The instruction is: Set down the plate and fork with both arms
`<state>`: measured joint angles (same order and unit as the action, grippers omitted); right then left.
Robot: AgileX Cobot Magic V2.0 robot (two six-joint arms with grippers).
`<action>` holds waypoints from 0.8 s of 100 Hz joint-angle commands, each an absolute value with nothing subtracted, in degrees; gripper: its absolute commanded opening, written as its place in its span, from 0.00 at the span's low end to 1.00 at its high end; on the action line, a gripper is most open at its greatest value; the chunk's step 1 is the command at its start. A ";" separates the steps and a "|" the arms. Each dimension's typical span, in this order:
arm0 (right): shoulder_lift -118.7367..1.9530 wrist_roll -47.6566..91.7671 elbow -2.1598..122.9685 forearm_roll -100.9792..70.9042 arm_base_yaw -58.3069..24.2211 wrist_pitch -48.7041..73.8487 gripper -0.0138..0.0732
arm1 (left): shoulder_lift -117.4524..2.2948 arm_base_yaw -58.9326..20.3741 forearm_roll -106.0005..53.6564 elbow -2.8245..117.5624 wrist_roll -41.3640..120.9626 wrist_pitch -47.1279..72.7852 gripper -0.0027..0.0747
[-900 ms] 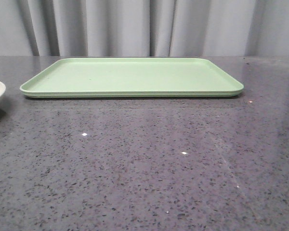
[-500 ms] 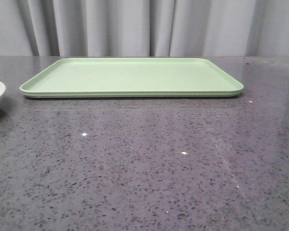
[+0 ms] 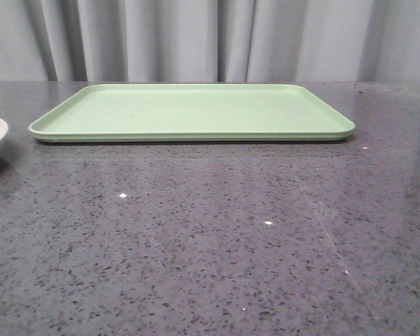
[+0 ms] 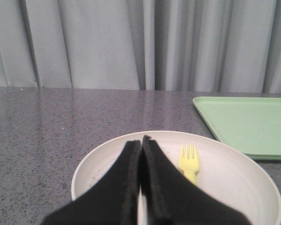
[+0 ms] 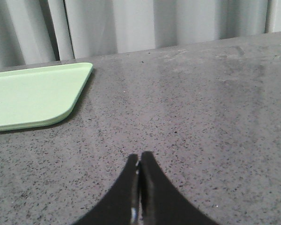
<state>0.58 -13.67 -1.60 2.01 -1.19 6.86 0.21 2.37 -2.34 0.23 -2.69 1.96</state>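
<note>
Lying inside the plate at the wrist frame's lower centre, the light, slippery-looking fork seemingly wanted pinching across its handle; both the left gripper and the right gripper were closed, empty.

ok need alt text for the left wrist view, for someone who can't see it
The left gripper, its black fingers pressed together and holding nothing, hovers over a cream-white plate with a small yellow fork lying inside it. The plate sits on a speckled grey table; a pale green tray lies beyond it, grey curtains behind.
</note>
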 commanded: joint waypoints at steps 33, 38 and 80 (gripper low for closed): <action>-3.50 -13.08 15.76 2.55 -0.95 16.83 0.09 | -6.21 2.52 -2.94 23.81 -2.87 17.53 0.01; -5.45 -13.08 18.73 2.55 -0.95 18.62 0.09 | -8.55 2.52 -2.94 26.80 -2.87 19.48 0.01; -27.60 -12.98 41.70 2.55 -0.95 31.95 0.09 | -29.42 2.52 -2.94 46.31 -2.87 31.58 0.01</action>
<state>-22.82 -13.67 36.66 2.01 -1.19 33.81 -25.48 2.37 -2.34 42.18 -2.69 34.33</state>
